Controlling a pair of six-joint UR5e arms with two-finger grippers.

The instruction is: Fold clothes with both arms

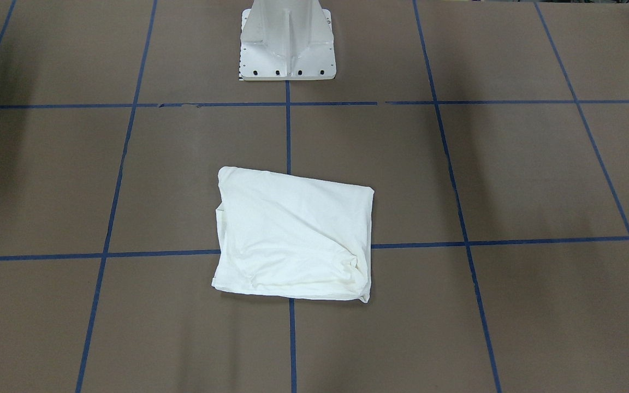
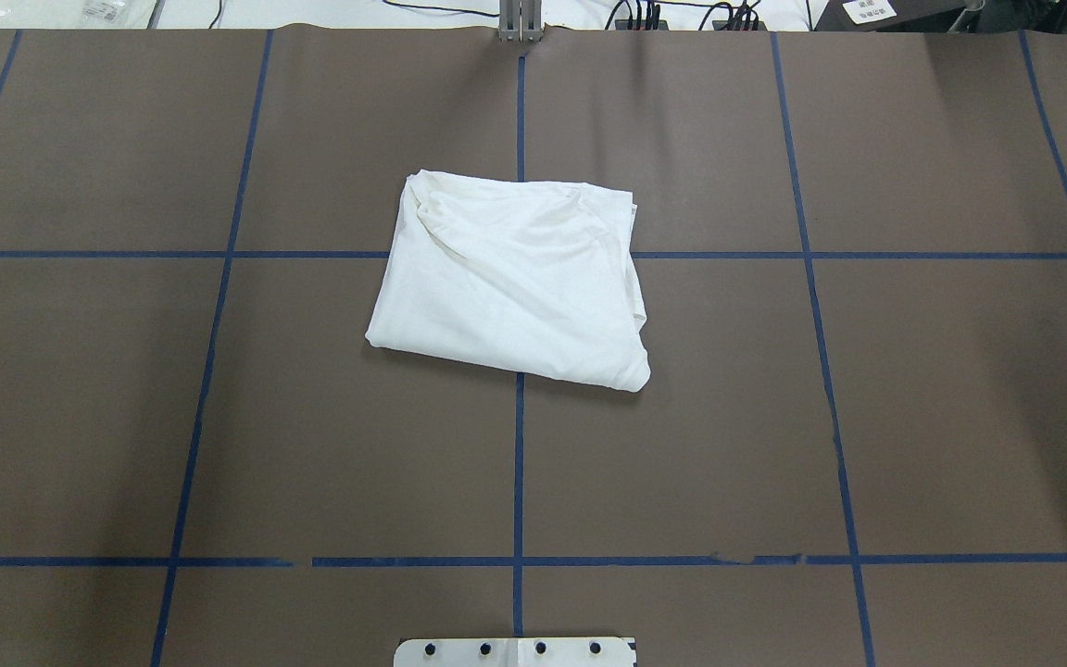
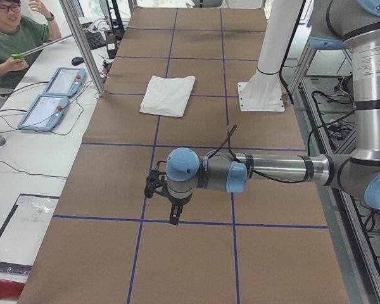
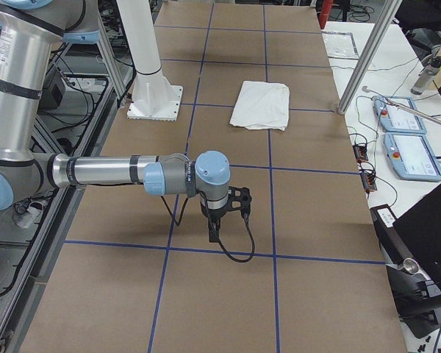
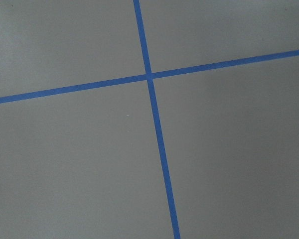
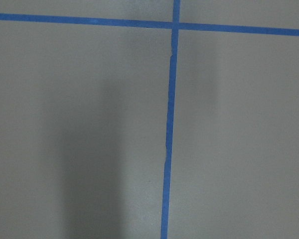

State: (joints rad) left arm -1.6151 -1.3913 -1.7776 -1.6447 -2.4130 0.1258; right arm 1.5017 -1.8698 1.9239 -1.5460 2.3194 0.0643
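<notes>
- The white T-shirt (image 2: 515, 278) lies folded at the middle of the table (image 2: 126, 417), slightly askew.
- Left gripper (image 3: 175, 216) and right gripper (image 4: 213, 234) hang near opposite table ends; wide or narrow, I cannot tell.
- For another fold, I judge: grasp both corners together, lift evenly.

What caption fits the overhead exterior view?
White T-shirt, folded into a rough rectangle, lies on the brown table over blue tape lines.

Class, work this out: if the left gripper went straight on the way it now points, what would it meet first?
The left gripper points down, so it would probably meet the table near a tape crossing. The shirt lies well off that line.
</notes>
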